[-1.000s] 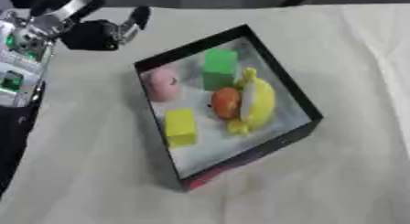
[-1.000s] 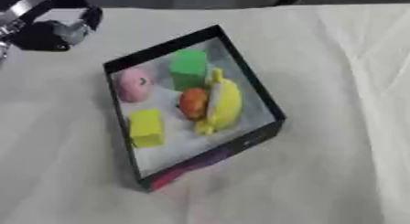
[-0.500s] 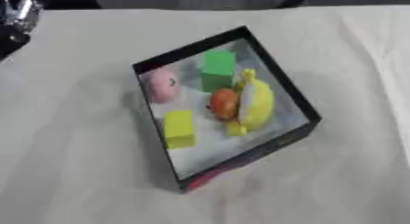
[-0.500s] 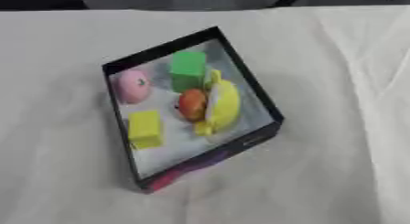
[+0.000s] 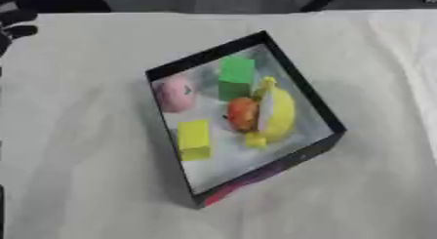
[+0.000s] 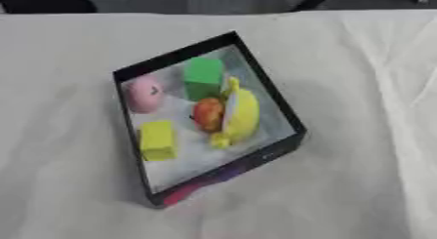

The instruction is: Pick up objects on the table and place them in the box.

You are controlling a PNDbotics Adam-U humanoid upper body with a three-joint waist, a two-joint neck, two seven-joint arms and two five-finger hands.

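Only a sliver of my left hand is showing at the upper-left edge: black, rounded shapes, seemingly my fingers, with a paler grey patch between them.

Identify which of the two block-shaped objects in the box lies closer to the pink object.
The yellow block, just in front of the pink object. The green block lies farther from the camera.

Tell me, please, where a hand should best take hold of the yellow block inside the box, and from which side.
Probably from above, pinching the yellow block across its two long sides. It lies flat near the box's left wall, so a sideways approach is blocked; only the top is free.
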